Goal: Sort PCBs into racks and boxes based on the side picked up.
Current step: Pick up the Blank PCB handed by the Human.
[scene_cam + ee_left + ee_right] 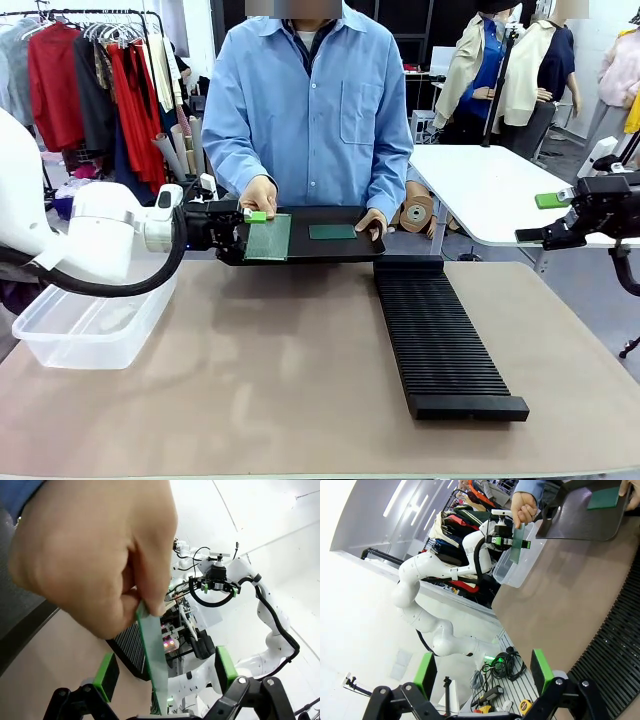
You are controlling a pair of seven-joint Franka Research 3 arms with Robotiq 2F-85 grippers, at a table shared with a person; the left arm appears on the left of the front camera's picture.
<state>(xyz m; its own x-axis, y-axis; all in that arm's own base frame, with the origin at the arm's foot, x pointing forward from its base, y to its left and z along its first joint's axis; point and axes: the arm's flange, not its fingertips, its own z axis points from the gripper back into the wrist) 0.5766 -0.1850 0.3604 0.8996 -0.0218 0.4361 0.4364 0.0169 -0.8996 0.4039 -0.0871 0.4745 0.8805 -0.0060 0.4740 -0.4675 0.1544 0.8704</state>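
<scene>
A person's hand (259, 193) holds a lighter, dotted PCB (270, 238) at the left end of a shallow black tray (350, 250). My left gripper (244, 238) is open around that board. In the left wrist view the PCB (154, 655) stands edge-on between the green pads (106, 670), touching neither. A dark green PCB (332, 232) lies on the tray. The long black rack (440, 340) runs down the table's right half. The clear box (90, 325) sits at the left edge. My right gripper (560, 215) hangs open and holds nothing, off the table's right side.
The person's other hand (374, 222) holds the tray's right end at the far table edge. A white table (490, 190) stands behind on the right, with dressed mannequins beyond. Bare tan tabletop (270, 370) lies between box and rack.
</scene>
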